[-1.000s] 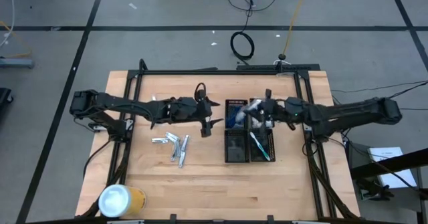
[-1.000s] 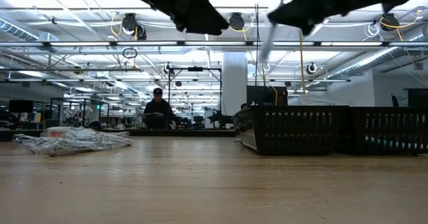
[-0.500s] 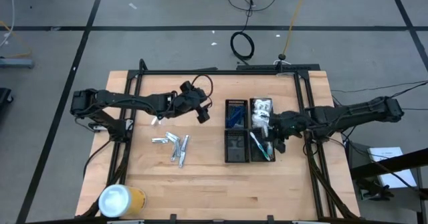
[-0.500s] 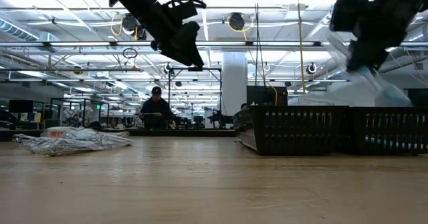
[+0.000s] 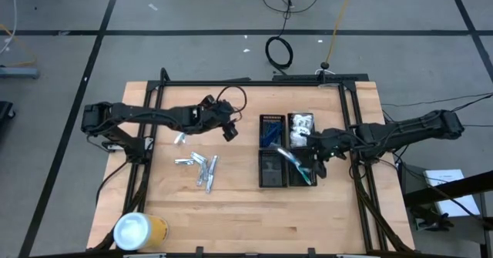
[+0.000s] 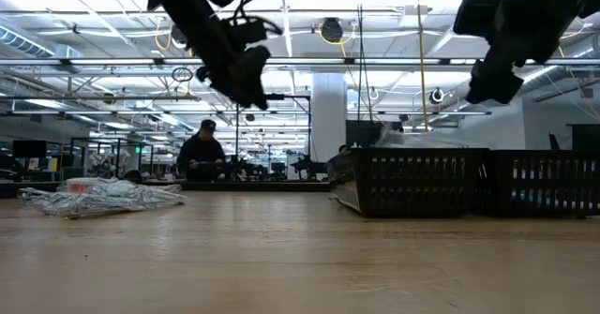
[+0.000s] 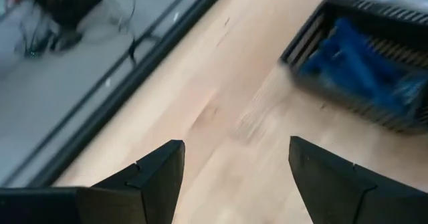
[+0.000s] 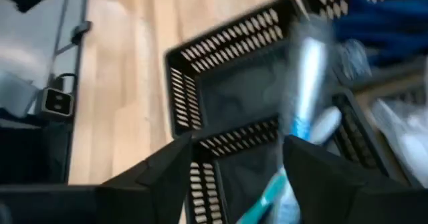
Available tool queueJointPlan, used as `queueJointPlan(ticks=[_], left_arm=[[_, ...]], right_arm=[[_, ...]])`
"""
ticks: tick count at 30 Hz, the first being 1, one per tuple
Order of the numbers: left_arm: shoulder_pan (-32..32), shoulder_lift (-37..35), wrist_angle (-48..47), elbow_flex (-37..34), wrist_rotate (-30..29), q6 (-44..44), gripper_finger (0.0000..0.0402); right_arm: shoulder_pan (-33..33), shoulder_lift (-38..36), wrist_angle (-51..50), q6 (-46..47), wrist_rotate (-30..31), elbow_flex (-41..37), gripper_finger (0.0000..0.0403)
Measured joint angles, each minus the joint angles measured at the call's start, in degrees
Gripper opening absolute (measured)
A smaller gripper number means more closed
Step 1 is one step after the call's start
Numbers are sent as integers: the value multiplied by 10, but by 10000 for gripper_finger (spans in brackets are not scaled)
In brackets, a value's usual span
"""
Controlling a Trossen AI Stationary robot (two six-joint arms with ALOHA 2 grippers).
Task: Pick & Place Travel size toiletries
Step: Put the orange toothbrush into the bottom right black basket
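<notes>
- A toothbrush [image 8: 304, 110] hangs loose over the black trays [image 5: 286, 152], dropping toward the right-hand compartments, where a white packet [image 5: 302, 124] already lies.
- More silvery tubes [image 5: 199, 166] wait on the counter [image 5: 231, 212], well left of the trays.
- My right gripper [image 5: 314, 159] is above the trays, fingers spread and empty: I judge this the release step.
- My left gripper [image 5: 229, 129] hovers between tubes and trays, fingers open, holding nothing.
- Next: lower the left gripper onto a tube.
</notes>
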Motion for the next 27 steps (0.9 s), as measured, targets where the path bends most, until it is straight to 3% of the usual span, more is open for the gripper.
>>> queueJointPlan(ticks=[10, 16, 20, 27], left_arm=[[55, 0, -264, 0, -54, -230, 226], [105, 0, -339, -10, 13, -341, 205], [137, 0, -353, -33, 77, -358, 193], [179, 1, -379, -76, 127, -410, 177]], right_arm=[[19, 0, 209, -211, 64, 0, 255], [10, 0, 278, -312, 66, 0, 247], [10, 0, 286, -317, 66, -4, 243], [10, 0, 303, -317, 65, -19, 244]])
